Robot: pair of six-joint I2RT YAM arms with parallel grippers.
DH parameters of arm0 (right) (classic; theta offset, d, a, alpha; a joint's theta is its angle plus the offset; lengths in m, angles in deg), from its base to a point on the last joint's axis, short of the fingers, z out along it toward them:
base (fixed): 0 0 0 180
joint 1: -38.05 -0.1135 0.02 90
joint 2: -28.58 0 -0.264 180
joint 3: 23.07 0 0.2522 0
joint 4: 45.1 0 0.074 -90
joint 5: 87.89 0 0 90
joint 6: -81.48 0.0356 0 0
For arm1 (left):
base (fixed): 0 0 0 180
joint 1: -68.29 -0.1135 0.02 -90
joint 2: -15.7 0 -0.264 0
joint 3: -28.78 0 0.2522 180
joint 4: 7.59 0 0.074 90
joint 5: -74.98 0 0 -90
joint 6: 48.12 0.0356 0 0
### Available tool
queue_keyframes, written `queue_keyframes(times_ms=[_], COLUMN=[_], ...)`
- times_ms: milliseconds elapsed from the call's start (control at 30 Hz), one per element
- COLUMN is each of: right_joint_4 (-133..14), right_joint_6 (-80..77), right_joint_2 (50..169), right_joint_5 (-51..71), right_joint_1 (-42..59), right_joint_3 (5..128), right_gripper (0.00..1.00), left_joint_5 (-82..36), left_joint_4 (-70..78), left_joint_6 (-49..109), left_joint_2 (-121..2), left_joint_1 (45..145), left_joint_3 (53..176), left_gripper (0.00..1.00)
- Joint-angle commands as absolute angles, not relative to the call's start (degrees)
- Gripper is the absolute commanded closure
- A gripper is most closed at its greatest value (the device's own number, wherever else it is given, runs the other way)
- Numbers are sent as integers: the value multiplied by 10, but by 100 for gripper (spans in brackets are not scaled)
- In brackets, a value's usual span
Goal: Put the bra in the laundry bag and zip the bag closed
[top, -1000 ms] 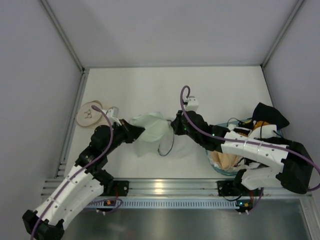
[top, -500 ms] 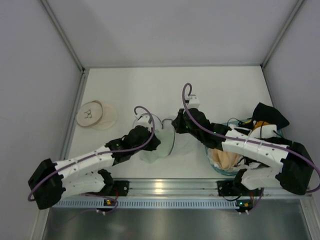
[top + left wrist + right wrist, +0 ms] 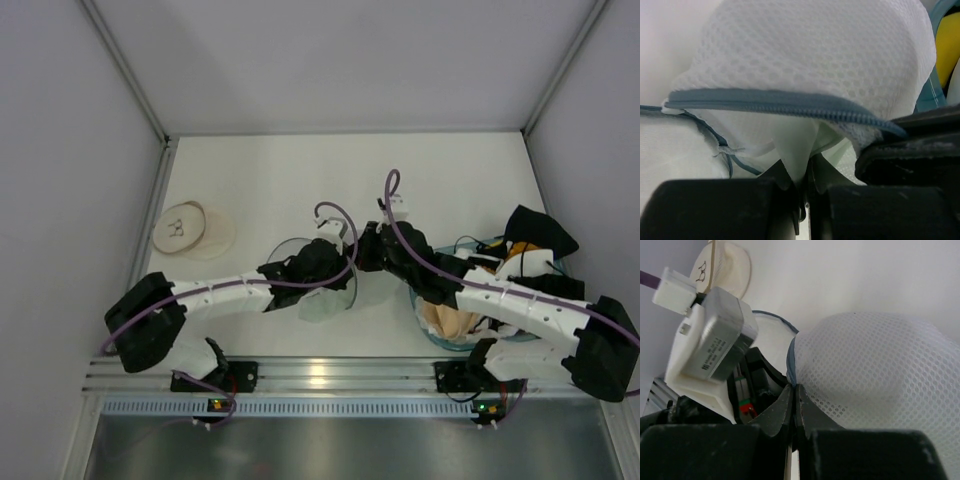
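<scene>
**A:** What changed?

**B:** The left arm. A second ago it was a little further left and higher. Now it reaches across mid-table [image 3: 260, 180] and the bag is bunched up under both wrists.

**A:** Tool states?

**B:** Left tool [image 3: 802, 182] has its fingers closed, with a fold of smooth pale green cloth pinched between them just under the zip [image 3: 780, 102]. Right tool [image 3: 793, 392] is also closed, nipping the bag's edge at the blue rim. The two tools are almost touching.

**A:** Bra?

**B:** The beige piece far left on the table, which I take for a round pouch, is in the same spot as before, well apart from the bag. The pale green cloth, which I take for the bra, is going into the bag.

**A:** So loading is under way.

**B:** I'd say so. It looks like the left tool is pushing the cloth in through the open mouth. I can't tell how far the zip is undone. The left tool has to let go of the bra, and the mesh may collapse when it does. The basket [image 3: 428, 328] on the right is untouched.
</scene>
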State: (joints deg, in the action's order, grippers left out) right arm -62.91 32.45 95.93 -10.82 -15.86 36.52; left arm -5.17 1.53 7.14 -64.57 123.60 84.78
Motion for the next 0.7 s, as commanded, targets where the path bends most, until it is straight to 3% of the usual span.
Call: queue_keyframes(times_ms=[0,133,233,267,333,367,467,500,667], right_joint_4=[-575,-611,-619,-621,-619,-618,-623,-626,-631], right_joint_6=[354,360,358,359,362,361,354,348,337], right_joint_2=[932,935,937,935,934,933,933,932,942], right_joint_5=[-94,-96,-102,-99,-96,-91,-90,-90,-76], right_joint_1=[-152,-138,-130,-128,-117,-113,-106,-101,-90], right_joint_3=[348,340,328,324,313,311,315,318,331], right_gripper=[100,100,100,100,100,100,100,100,100], left_joint_5=[-58,-51,-47,-36,-26,-17,16,27,98], left_joint_4=[-77,-82,-82,-82,-76,-63,6,31,213], left_joint_6=[85,73,76,77,89,90,101,107,96], left_joint_2=[-673,-696,-683,-665,-642,-618,-575,-565,-500], left_joint_1=[1256,1263,1264,1264,1264,1264,1264,1264,1258], left_joint_3=[871,872,861,851,841,839,850,860,890], left_gripper=[100,100,93,79,62,46,28,5,2])
